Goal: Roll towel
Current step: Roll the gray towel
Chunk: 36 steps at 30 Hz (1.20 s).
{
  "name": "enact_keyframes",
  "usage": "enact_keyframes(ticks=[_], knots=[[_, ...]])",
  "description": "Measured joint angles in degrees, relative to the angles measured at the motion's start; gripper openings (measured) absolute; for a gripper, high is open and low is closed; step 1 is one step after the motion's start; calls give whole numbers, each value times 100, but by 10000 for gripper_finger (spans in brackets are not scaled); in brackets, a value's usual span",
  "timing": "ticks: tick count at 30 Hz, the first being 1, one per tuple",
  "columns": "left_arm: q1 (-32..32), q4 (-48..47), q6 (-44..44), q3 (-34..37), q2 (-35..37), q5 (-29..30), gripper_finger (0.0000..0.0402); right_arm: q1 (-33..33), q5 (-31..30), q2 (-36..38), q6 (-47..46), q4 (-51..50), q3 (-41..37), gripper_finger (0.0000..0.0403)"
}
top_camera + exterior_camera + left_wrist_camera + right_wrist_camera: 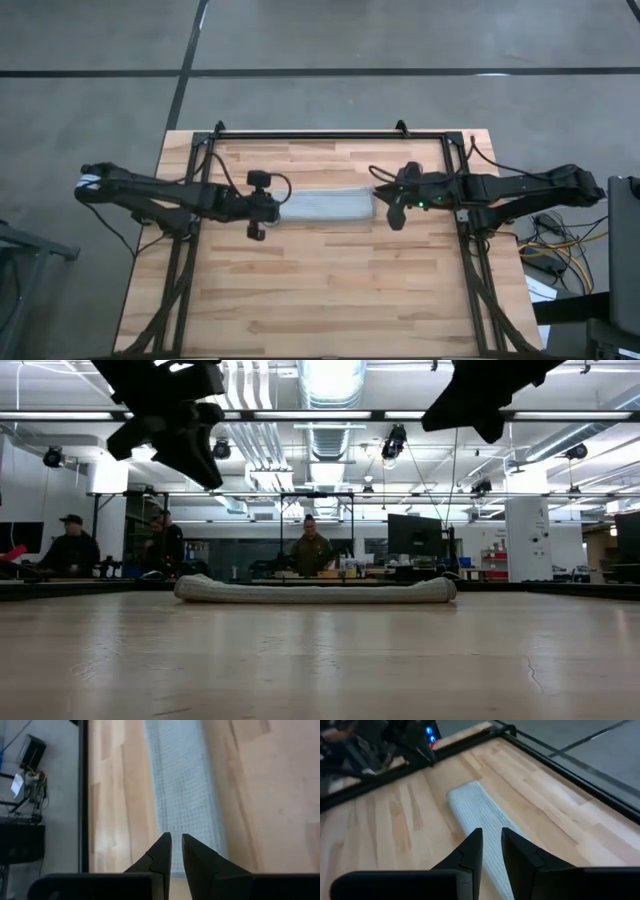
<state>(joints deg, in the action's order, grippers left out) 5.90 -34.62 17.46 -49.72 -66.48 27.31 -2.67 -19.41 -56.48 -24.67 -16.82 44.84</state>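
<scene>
Both grippers hang above the table, clear of the wood, one over each end of the towel (325,206). From the left wrist camera, the left gripper (176,840) shows its two dark fingers (160,855) drawn close together, only a narrow slit between the tips, with nothing in that slit; the cloth lies below and beyond them. Seen from above, the left gripper (262,210) sits at the towel's left end, its arm reaching in from the table's left edge. The right gripper (491,834) is likewise narrowed to a thin gap and holds nothing; in the high view it (393,205) hovers at the towel's right end, its arm coming in from the right side.

Between the two, the towel lies as a long, low, light grey-blue folded strip running left to right across the far-middle part of the wooden table (330,290). In the low view the strip (315,591) rests flat on the tabletop, rounded at both ends, with both grippers well above it. Beyond the table, several people (312,550) sit at desks in the room.
</scene>
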Motion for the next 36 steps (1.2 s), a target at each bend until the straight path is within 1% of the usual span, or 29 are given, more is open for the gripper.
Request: enact_keyframes(ticks=[4,8,9,12,14,17,23,27,32,34,36], knots=[[193,-13,-344,40,-49,-114,48,-23,111,-211,-147,-250,-2,68],[358,-14,-770,57,-163,-229,48,-23,548,-550,-401,-624,-4,70],[399,-10,-826,57,-192,-230,48,-46,627,-645,-423,-635,-7,69],[473,-11,-984,60,-237,-232,48,-161,612,-944,-458,-499,-4,63],[471,-10,-1332,60,-238,-231,48,-196,596,-1118,-409,-284,-1,60],[453,6,-2315,62,-236,-185,48,-210,582,-1345,-393,-33,0,54],[447,20,-4351,17,-216,-202,48,-208,571,-1593,-386,143,4,47],[440,33,-5693,-15,-210,-211,48,-208,339,-1597,-320,270,4,48],[208,18,-8144,-6,-210,-55,48,-208,253,-1518,291,281,95,50],[104,-8,-8781,14,-210,-40,48,-208,254,-1509,512,253,141,50],[-18,-201,-9210,24,-210,-53,48,-206,253,-1508,688,259,191,50]])
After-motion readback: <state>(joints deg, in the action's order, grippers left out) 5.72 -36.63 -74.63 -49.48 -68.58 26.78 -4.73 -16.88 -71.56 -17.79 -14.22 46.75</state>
